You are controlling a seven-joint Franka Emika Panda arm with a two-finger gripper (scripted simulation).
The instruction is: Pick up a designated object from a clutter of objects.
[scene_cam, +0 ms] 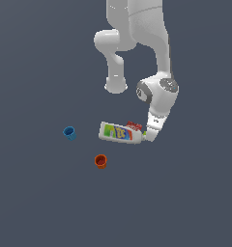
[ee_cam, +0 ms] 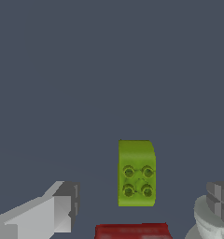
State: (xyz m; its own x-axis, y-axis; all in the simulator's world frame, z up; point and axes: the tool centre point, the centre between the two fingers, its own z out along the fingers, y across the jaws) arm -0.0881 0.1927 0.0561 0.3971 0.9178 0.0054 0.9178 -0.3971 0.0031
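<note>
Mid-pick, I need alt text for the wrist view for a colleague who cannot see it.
A small green block with four round studs lies on the dark floor between the gripper's open jaws, untouched. The edge of a red box and part of a white bottle show beside it.

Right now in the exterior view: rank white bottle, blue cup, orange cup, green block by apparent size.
1. white bottle, clearly largest, lying on its side.
2-3. blue cup and orange cup: look alike, no ranking.
4. green block: only a sliver shows beside the gripper, so smallest as seen.
</note>
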